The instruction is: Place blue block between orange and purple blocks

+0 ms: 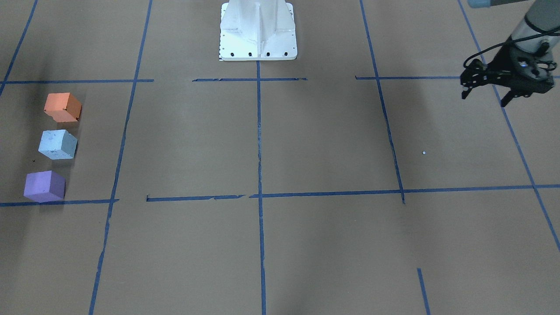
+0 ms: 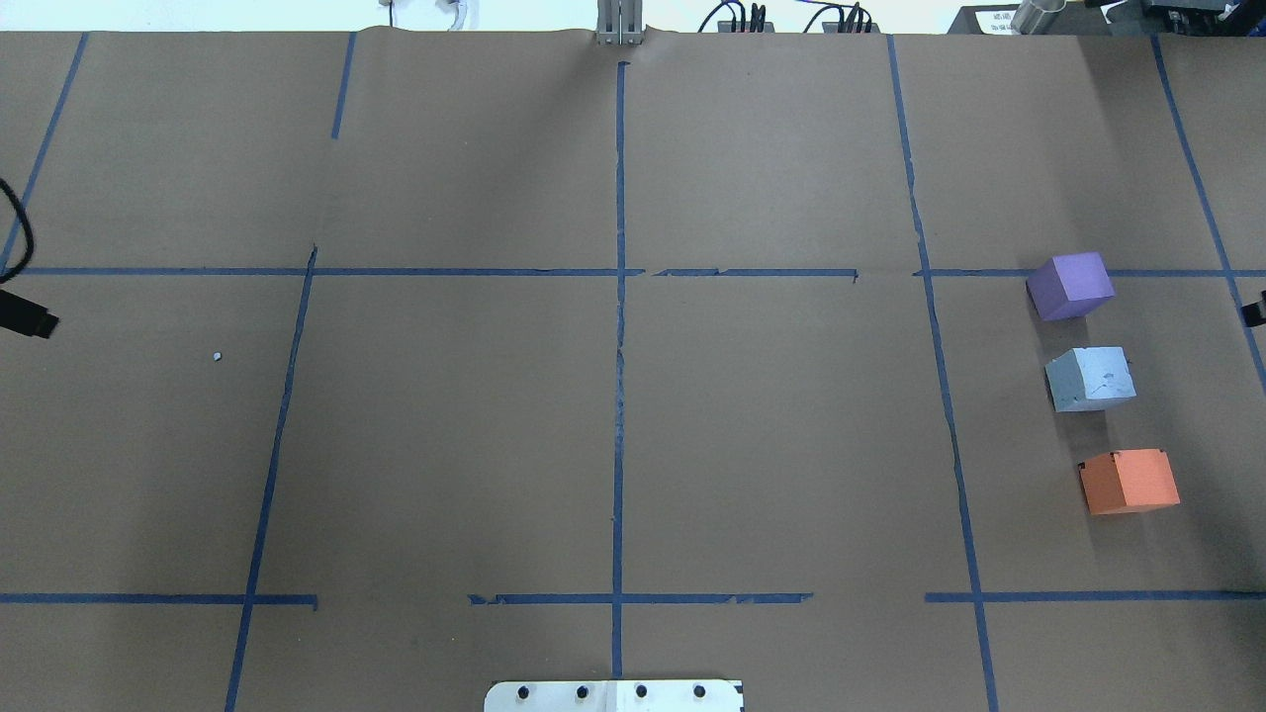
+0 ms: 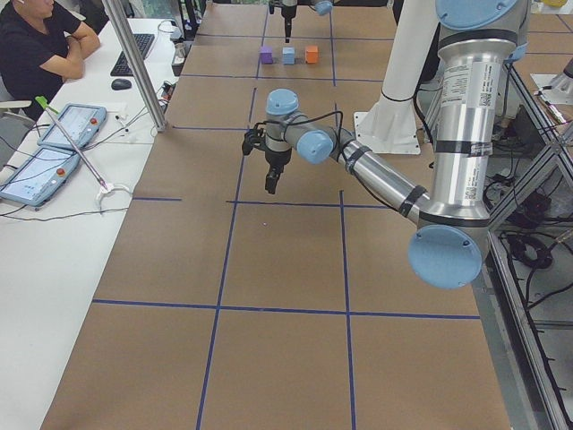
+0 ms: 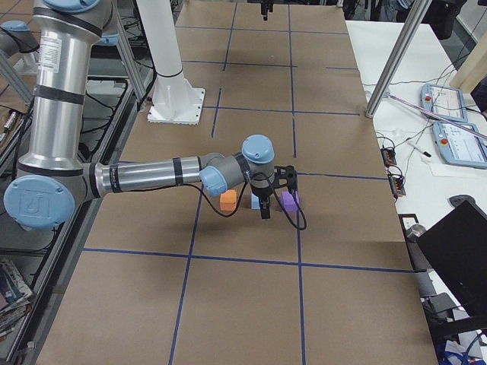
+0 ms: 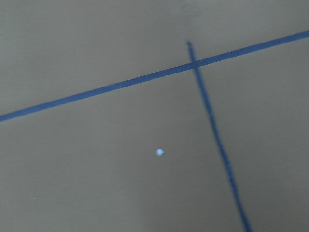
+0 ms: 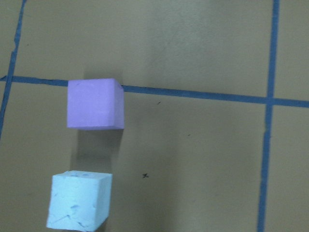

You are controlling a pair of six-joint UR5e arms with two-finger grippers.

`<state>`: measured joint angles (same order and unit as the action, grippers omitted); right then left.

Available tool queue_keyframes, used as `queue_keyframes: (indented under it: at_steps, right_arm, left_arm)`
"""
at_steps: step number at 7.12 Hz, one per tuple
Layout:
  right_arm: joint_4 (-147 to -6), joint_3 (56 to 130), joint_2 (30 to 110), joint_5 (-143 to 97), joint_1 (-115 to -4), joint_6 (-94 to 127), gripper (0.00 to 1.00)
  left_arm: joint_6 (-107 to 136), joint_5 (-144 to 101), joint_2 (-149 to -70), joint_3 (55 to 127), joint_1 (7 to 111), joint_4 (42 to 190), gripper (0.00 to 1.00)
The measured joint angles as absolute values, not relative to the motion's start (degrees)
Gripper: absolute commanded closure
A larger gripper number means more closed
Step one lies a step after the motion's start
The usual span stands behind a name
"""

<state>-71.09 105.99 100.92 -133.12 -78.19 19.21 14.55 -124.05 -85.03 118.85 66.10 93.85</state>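
Observation:
The orange block (image 1: 63, 107), the pale blue block (image 1: 57, 144) and the purple block (image 1: 44, 186) stand in a row on the brown paper, the blue one in the middle, with small gaps between them. The overhead view shows the same row: purple (image 2: 1070, 286), blue (image 2: 1089, 378), orange (image 2: 1129, 482). My left gripper (image 1: 484, 98) hangs open and empty far from the blocks, over the table's other end. My right gripper (image 4: 264, 211) hovers just beside the row; I cannot tell how its jaws stand. The right wrist view shows the purple block (image 6: 95, 103) and the blue block (image 6: 79, 199) below it.
The white robot base (image 1: 258, 30) stands at the table's middle edge. Blue tape lines grid the paper. A small white speck (image 1: 423, 152) lies below the left gripper. An operator (image 3: 36, 45) sits at a side table with tablets (image 3: 40, 170).

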Motion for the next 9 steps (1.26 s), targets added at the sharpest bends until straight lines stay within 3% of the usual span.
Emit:
queue_keyframes:
  at_steps: [5,9]
  right_arm:
    - [-86.98,105.91,102.87,-135.25,-91.71,-7.17,0.0]
    - [-87.73,106.44,103.98,-135.29,-92.05,-7.8,0.0]
  left_arm:
    - [-11.91,-133.75,-84.38,103.41,87.81,91.4,0.0]
    - [-11.32,-137.57,-84.17,102.21,90.81,82.62,0.0]
